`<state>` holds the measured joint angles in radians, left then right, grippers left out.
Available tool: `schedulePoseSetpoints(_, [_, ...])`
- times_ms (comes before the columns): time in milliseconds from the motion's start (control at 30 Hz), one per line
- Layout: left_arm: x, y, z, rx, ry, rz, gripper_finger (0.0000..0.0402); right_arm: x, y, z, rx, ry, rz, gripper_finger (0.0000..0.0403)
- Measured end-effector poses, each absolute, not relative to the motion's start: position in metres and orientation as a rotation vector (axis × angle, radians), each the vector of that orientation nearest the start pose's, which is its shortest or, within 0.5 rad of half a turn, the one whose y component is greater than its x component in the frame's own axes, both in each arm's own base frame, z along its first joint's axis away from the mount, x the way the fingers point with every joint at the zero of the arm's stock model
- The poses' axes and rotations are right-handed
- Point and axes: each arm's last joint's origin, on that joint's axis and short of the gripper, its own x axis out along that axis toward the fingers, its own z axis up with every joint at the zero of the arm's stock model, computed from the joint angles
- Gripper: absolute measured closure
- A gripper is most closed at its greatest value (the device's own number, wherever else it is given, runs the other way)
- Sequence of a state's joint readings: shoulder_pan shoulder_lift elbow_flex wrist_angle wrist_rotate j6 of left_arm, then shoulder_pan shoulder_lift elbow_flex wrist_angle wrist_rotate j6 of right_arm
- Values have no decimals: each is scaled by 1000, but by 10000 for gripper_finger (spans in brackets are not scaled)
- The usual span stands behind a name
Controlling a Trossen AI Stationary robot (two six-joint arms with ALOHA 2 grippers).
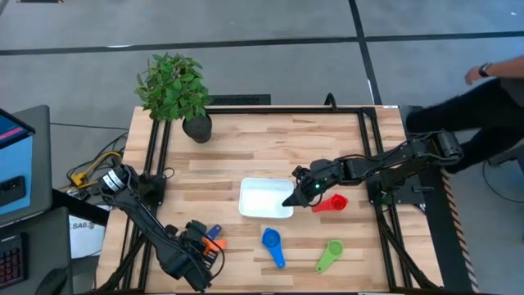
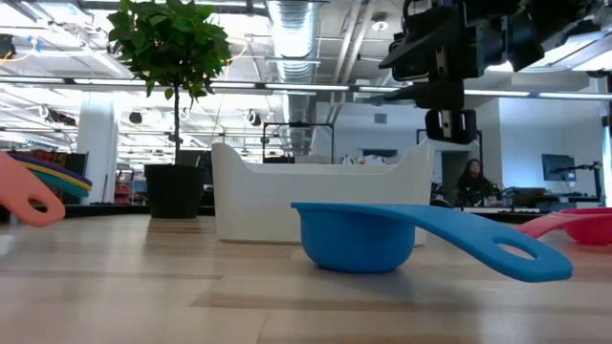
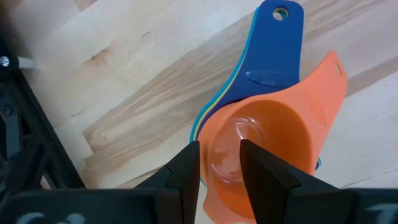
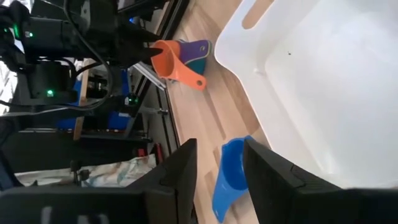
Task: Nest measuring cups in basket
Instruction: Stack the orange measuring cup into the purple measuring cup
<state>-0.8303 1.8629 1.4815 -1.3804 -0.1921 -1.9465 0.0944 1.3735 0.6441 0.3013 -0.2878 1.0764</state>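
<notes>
The orange cup (image 3: 267, 137) sits on top of a stack of cups near the table's near-left corner, above a dark blue cup (image 3: 273, 56) with lighter rims under it. My left gripper (image 3: 219, 146) is open by a narrow gap. One finger is inside the orange bowl and one outside its wall. The white basket (image 1: 262, 198) stands mid-table with nothing in it. My right gripper (image 1: 293, 199) hovers above its right edge, open a little and holding nothing. The red cup (image 1: 332, 202), blue cup (image 1: 273, 244) and green cup (image 1: 329, 255) lie bowl-up on the wood. My left gripper comes slanting down at the orange cup with the bowl's wall (image 3: 208, 127) in the gap between its fingers. I cannot tell whether either finger touches that wall. The cup rests on the stack, its handle (image 3: 329, 81) turned aside from the dark blue handle.
A potted plant (image 1: 196, 127) stands at the far-left corner. Black frame rails run along the table's left, right and far sides. A person (image 1: 483, 106) is beyond the right edge. Bare wood lies between the basket and the far edge.
</notes>
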Motion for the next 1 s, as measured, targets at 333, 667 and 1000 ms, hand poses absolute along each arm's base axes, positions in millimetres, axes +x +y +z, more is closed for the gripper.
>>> schedulePoseSetpoints(333, [232, -231, 217, -570, 1279, 943, 299, 276, 34, 204, 1073, 590, 112, 255])
schedulePoseSetpoints(667, [240, -223, 211, -610, 1315, 946, 338, 276, 35, 204, 1081, 602, 131, 261])
schedulePoseSetpoints(1000, [226, -227, 226, -809, 1229, 1069, 394, 276, 33, 204, 1090, 603, 129, 270])
